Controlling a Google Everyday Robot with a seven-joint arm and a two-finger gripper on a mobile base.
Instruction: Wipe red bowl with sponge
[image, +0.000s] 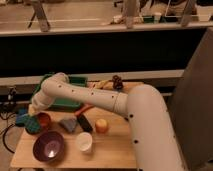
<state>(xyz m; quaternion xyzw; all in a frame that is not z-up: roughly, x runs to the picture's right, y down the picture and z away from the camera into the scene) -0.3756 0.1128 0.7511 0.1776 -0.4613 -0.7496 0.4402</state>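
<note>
The pincer (33, 113) is hanging at the wooden desk's (115, 150) left end, grip state impossible to tell, above the small teal-green squarish sponge (32, 125). The sponge is pressing against the shiny orange-red round bowl (45, 119). Wiping is apparently in hand; the next move calls for sweeping across the bowl's inside.

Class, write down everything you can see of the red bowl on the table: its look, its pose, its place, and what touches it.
The red bowl is small, round and shiny orange-red. It stands upright at the left of the wooden table, behind the larger purple bowl and left of a grey-blue wedge. The teal sponge overlaps its left rim and seems to rest on it, hiding that side. The claw is just above the sponge, at the bowl's left edge. The bowl's inside is too shadowed to make out.
</note>
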